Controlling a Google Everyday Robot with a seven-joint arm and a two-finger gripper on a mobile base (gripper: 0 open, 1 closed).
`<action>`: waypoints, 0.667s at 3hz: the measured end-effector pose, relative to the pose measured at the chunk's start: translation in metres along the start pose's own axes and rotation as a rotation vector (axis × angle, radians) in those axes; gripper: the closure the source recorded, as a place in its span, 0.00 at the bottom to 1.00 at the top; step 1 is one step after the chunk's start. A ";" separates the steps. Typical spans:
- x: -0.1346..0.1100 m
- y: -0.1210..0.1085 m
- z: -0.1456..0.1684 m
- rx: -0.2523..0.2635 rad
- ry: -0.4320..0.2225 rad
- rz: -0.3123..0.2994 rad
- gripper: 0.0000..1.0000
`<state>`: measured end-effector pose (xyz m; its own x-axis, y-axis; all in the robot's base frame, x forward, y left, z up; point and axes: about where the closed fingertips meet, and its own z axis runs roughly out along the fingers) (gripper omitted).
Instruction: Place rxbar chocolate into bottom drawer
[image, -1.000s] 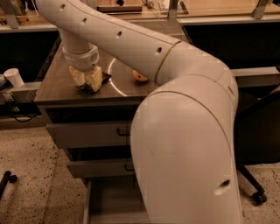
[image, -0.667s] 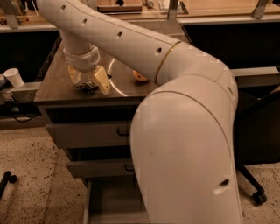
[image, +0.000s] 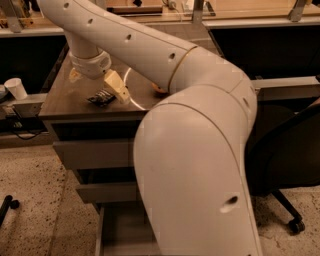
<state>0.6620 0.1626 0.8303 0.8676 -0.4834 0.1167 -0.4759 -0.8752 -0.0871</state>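
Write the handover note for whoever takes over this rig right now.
Gripper: just above the cabinet top, fingers open, one on each side of the bar, not gripping it.
Slim black rxbar chocolate wrapper with white lettering: lies flat on the brown cabinet top, near its front edge.
Grey bottom drawer: pulled out; the floor in view is bare, and the arm hides the rest.
Done: drawer open.
Left: close on the bar, lift it, carry it down, release it into the drawer.

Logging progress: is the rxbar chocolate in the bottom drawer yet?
No, the rxbar chocolate lies on the cabinet top beneath the open claw, while the bottom drawer stands pulled out below.
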 end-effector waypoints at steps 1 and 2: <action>0.016 -0.014 0.004 0.002 -0.007 0.056 0.00; 0.016 -0.014 0.004 0.003 -0.006 0.055 0.00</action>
<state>0.6836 0.1673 0.8294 0.8408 -0.5309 0.1053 -0.5227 -0.8470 -0.0967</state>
